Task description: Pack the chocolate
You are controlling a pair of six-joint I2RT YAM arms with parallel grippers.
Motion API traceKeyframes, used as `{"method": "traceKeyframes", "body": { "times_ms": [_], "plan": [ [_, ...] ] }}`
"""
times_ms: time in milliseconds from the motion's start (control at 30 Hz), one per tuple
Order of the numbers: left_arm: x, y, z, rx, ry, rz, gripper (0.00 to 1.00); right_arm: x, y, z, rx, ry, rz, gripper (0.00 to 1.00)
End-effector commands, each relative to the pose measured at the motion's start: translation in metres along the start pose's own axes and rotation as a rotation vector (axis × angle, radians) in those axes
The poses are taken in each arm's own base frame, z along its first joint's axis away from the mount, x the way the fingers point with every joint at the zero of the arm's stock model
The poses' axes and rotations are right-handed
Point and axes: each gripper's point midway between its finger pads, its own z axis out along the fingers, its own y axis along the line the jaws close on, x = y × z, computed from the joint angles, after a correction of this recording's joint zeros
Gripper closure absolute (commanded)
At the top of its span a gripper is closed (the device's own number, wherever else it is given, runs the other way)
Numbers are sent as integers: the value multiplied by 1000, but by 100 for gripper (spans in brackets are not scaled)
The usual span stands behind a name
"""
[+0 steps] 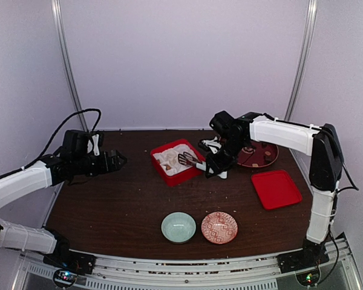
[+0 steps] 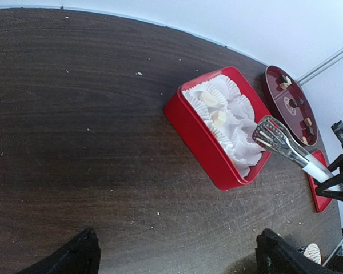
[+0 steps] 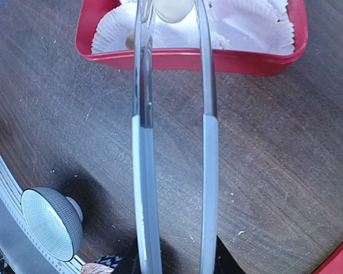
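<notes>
The chocolate lies as several small pieces on a dark red plate (image 1: pixel 258 154) (image 2: pixel 288 103). Two whitish pieces (image 2: pixel 208 98) sit in white paper cups inside the red box (image 1: pixel 175 161) (image 2: pixel 208 145) (image 3: pixel 188 57). My right gripper (image 1: pixel 216 165) (image 3: pixel 174 264) is shut on the handle of slim silver tongs (image 1: pixel 193 161) (image 2: pixel 281 142) (image 3: pixel 143 114), whose tips reach over the box. A whitish piece (image 3: pixel 172 8) shows between the tong tips; whether it is pinched or lying in a cup I cannot tell. My left gripper (image 1: pixel 118 160) (image 2: pixel 180 260) hangs open over bare table left of the box.
A flat red lid (image 1: pixel 276 188) (image 2: pixel 320 191) lies right of the box. A pale green bowl (image 1: pixel 178 227) (image 3: pixel 48 222) and a red patterned bowl (image 1: pixel 219 227) (image 3: pixel 97 267) stand near the front edge. Crumbs speckle the dark wooden table (image 1: pixel 109 199).
</notes>
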Motion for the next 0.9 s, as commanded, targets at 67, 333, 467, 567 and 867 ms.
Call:
{"method": "traceKeyframes", "body": {
  "times_ms": [67, 333, 467, 567, 867],
  "plan": [
    [-7, -3, 2, 27, -37, -8, 2, -3, 13, 3, -25, -6, -22, 74],
    [-7, -2, 1, 25, -39, -7, 2, -1, 12, 9, -25, 10, -22, 70],
    [-7, -3, 1, 25, -38, -7, 2, -1, 13, 8, -25, 11, -22, 67],
    [-8, -3, 1, 26, -39, -8, 2, -3, 13, 6, -26, 5, -23, 65],
    [-9, -4, 0, 25, -41, -5, 2, -20, 14, -18, -11, -72, -23, 66]
  ]
}}
